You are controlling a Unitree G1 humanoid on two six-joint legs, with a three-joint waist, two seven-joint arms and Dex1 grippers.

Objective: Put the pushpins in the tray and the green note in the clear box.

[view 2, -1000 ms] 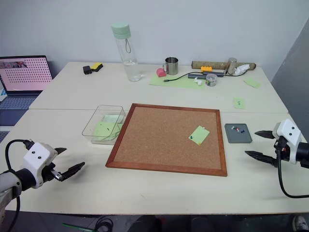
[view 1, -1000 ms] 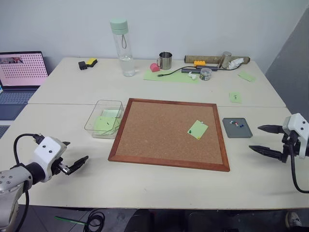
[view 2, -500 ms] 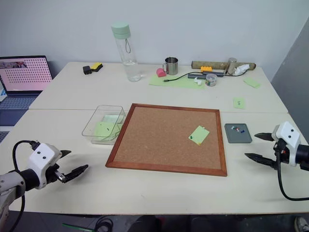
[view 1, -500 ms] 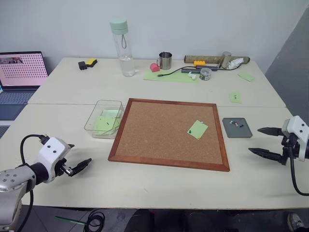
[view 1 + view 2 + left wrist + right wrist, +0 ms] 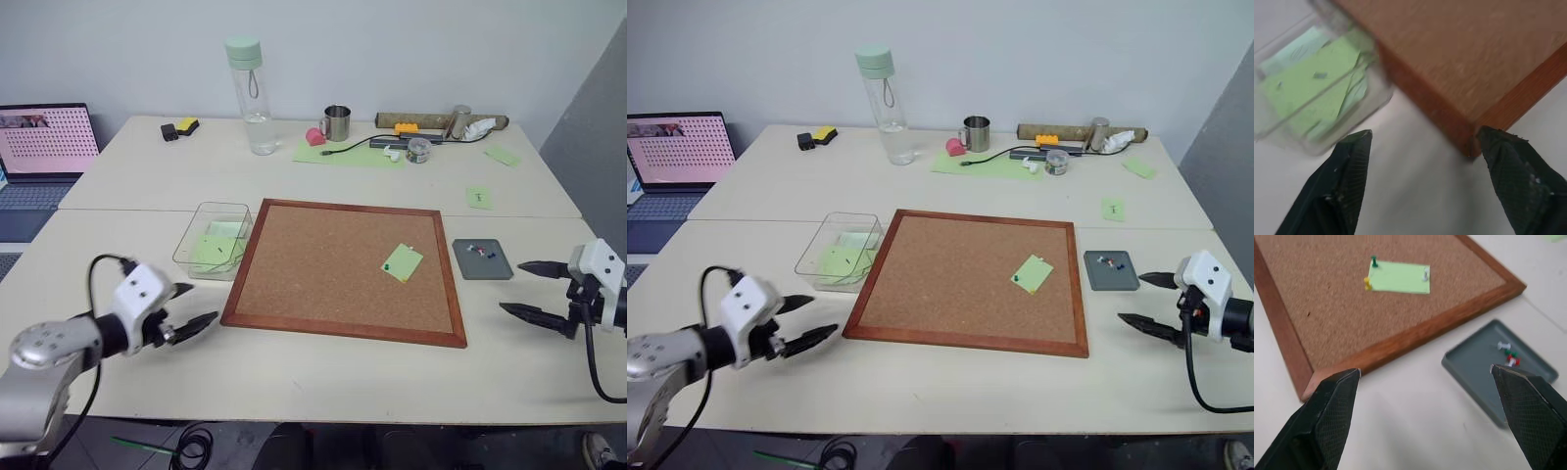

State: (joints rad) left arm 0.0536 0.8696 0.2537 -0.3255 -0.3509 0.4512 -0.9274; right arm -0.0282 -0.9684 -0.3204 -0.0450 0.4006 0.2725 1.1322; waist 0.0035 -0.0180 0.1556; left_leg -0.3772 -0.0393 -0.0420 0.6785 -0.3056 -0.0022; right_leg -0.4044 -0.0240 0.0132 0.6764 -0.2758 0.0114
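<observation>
The pale green square paper note [image 5: 402,262] lies on the right part of my wood-framed cork board [image 5: 343,269], near its right edge. In the right wrist view I count three pushpins at it: a green pin [image 5: 1374,262], a yellow pin [image 5: 1367,283] and a white pin [image 5: 1425,275].

Just right of the board, apart from its frame, sits the small dark grey square tray [image 5: 481,259] with a few pushpins [image 5: 1508,355] in it, white, green and red. On the other side, the transparent plastic box [image 5: 212,240] stands just beside the board's left edge and holds several pale green slips [image 5: 1312,93].

My right gripper [image 5: 539,289] hangs over bare table right of the tray, fingers spread wide and nothing between them. My left gripper [image 5: 196,305] is over the table by the board's near left corner, in front of the clear box. Its fingers are parted and empty, and the wrist view shows that corner just at one fingertip [image 5: 1488,134].

The near strip of table [image 5: 323,377] in front of the board is open between both arms. Bottle, mug and clutter stand well back.
</observation>
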